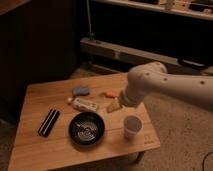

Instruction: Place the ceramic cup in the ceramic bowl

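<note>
ceramic cup [132, 126]: light, rigid, fragile, slick; pinch rim; just right of ceramic bowl [87, 128]
gripper: visible, arm [150, 85] above cup; jaws cannot tell

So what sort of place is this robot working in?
Probably a lab or workshop mock-up, not a home: a low wooden table on speckled floor, dark metal shelving behind, and test props like the ceramic bowl and ceramic cup. The gripper sits at the arm's tip, near the cup.
</note>
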`<action>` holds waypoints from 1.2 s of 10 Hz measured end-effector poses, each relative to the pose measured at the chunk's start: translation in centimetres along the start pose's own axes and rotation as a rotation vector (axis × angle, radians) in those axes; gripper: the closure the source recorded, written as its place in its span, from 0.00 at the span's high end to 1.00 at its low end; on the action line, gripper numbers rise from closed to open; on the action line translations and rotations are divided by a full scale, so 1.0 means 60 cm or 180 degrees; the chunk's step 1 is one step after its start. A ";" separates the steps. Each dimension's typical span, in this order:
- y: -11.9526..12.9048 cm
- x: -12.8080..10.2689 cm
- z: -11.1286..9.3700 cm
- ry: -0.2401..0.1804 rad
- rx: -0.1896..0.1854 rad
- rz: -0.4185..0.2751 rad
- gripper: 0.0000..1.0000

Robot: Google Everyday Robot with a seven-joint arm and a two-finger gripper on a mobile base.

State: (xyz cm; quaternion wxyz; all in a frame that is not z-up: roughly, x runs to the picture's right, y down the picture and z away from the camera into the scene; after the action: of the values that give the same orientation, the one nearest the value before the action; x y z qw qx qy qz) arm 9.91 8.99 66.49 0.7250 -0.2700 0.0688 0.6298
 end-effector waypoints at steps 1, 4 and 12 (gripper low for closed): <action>-0.031 0.020 -0.015 -0.0037 -0.0006 0.0131 0.80; -0.122 0.093 -0.053 -0.0120 -0.0136 0.0557 0.80; -0.182 0.176 -0.027 -0.0013 -0.0433 0.1080 0.80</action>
State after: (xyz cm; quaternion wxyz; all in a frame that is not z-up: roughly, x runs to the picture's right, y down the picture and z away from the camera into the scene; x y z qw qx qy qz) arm 22.79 16.80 63.80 0.5886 -0.3018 0.0691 0.7468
